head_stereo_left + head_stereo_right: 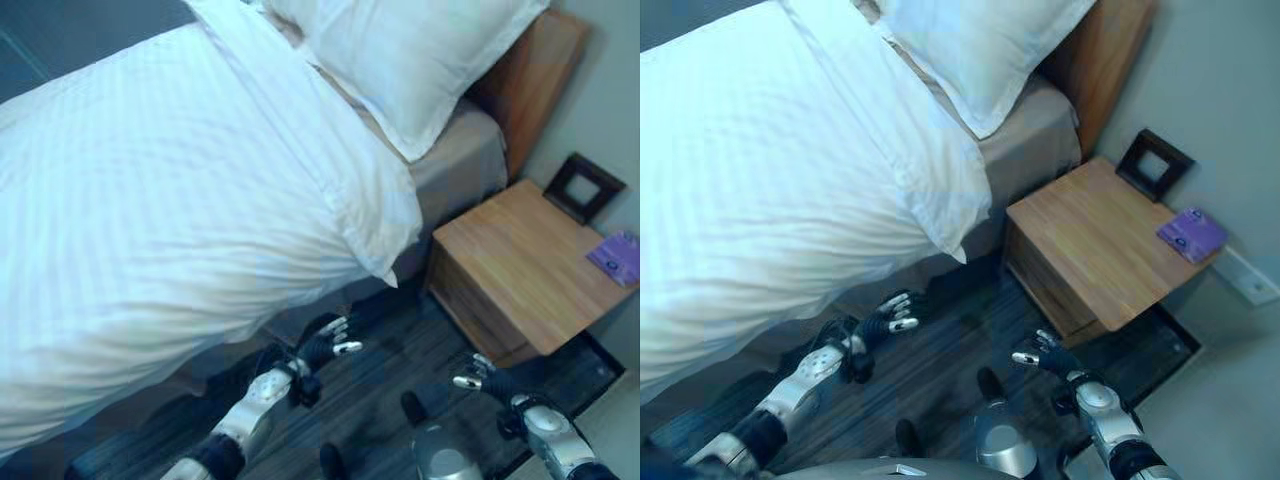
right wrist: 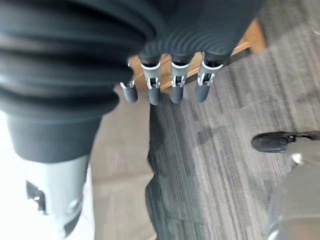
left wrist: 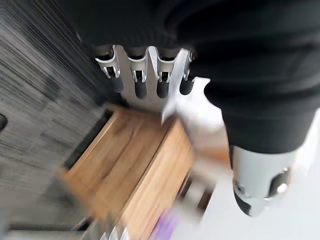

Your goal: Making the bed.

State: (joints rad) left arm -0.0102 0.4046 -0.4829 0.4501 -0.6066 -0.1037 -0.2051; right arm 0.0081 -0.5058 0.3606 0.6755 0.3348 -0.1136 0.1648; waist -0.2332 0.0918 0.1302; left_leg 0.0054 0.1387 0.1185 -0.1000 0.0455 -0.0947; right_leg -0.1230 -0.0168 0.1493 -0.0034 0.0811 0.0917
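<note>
Two hands hung low over the dark striped carpet (image 1: 380, 380) in the left eye view: the left hand (image 1: 325, 345) reached up from a bent silver arm toward the bed's near edge, fingers loosely spread and holding nothing, while the right hand (image 1: 482, 378) hovered beside the wooden nightstand (image 1: 520, 265), fingers relaxed and empty. Above them the white duvet (image 1: 170, 200), finely striped, lay across the bed with its corner drooping over the beige sheet (image 1: 465, 150); a white pillow (image 1: 410, 55) rested against the wooden headboard (image 1: 530, 70). In the right eye view the nightstand carried a dark square frame (image 1: 1153, 165) and a small purple item (image 1: 1192, 235) near the grey wall. In the left wrist view the left hand's fingers (image 3: 141, 82) pointed straight out over the floor beside the bed, thumb apart, touching nothing. In the right wrist view the right hand's fingers (image 2: 175, 85) were likewise extended above the carpet, with the beige bed skirt (image 2: 117, 150) alongside, nothing held.
</note>
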